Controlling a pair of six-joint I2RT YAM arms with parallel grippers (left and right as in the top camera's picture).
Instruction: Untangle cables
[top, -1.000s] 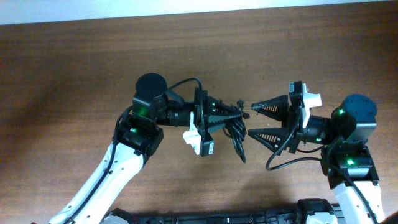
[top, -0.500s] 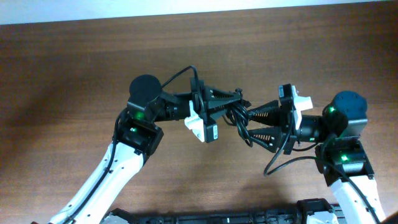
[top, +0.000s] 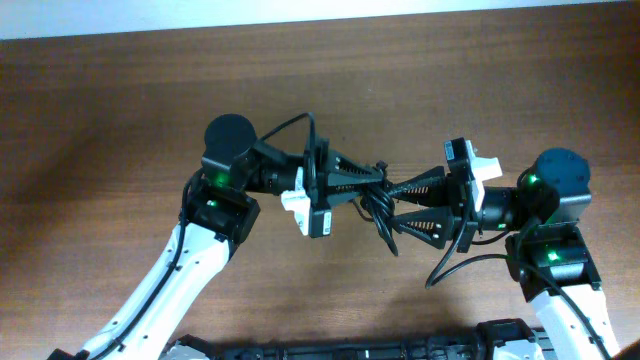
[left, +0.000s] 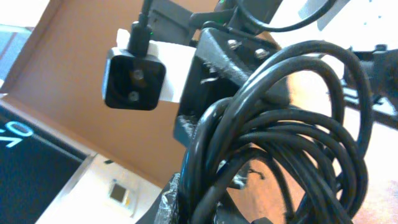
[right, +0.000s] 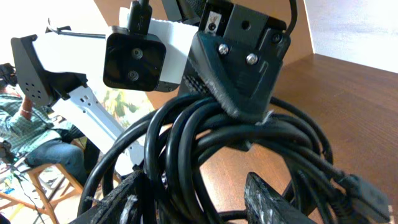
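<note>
Overhead faces down; both wrist views close on cables (right: 180, 143).

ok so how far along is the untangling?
Done: the cables are lifted off the table, clamped in the left pincer. In hand: the right pincer straddles the bundle; whether it grips yet is unclear. Left: everything else, the cords hang as one tangled coil, none pulled free.

Brown wood-grain table (top: 120, 110) took up pretty much the whole overhead shot, with a pale strip of wall (top: 300, 8) along the top edge. The right wrist view also caught a person (right: 22, 127) in a green plaid shirt, sitting on a wooden chair (right: 28, 186) off to the side.
</note>
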